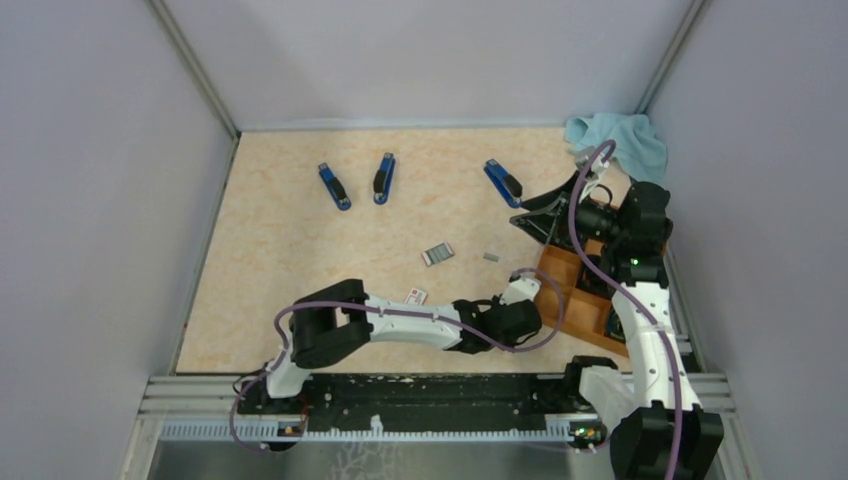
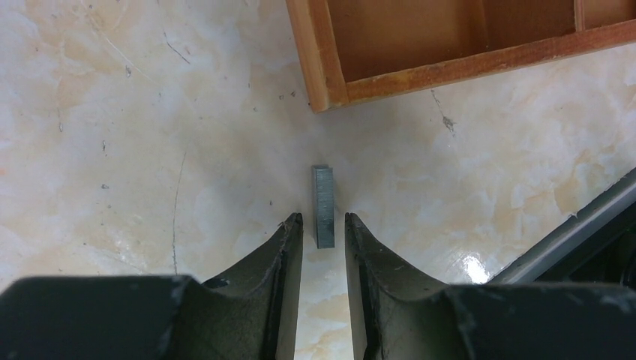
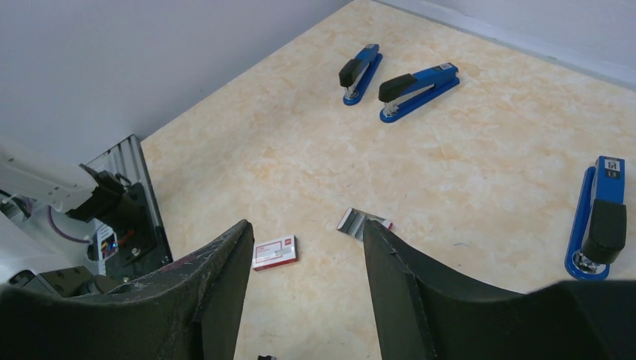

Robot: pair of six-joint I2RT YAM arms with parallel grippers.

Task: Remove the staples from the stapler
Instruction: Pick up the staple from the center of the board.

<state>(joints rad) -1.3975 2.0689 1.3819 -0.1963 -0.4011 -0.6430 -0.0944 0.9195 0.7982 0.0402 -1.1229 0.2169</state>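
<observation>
Left claw (image 2: 324, 219) stands slightly open, its tips flanking the near end of the staples (image 2: 323, 196) on the table (image 2: 150, 150).

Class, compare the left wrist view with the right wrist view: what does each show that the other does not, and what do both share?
Left wrist only: a staple strip lying on the table between the open fingertips of the left end effector, and a corner of the wooden tray. Right wrist only: three blue staplers, a small white box with a red label, and the right end effector, open and empty. Both: the marbled tabletop.
</observation>
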